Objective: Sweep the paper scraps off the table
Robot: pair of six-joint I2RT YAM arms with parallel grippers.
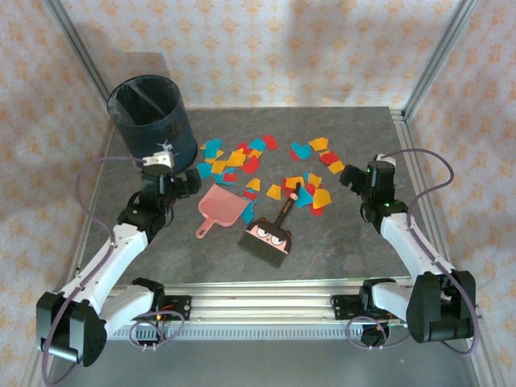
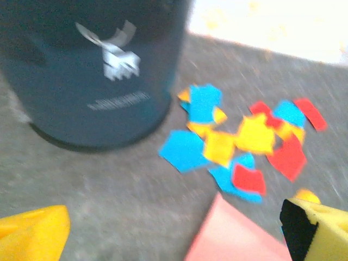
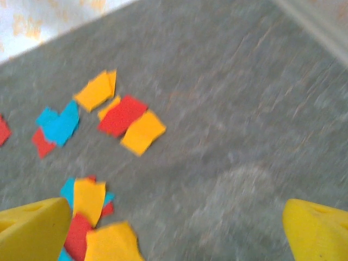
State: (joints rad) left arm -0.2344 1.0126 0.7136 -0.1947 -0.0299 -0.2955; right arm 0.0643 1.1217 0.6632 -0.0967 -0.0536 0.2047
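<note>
Top external: red, yellow and blue paper scraps (image 1: pixel 242 157) litter the bench (image 1: pixel 322 242) beside upright bin (image 1: pixel 153 121) and pink dustpan (image 1: pixel 222 205); left fingers (image 2: pixel 32 234) and right fingers (image 3: pixel 32 228) spread.

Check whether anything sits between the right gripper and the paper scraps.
Nothing visible does. The right gripper, jaws open, faces bare table, with the nearest paper scraps just ahead of it and nothing lying between.
</note>
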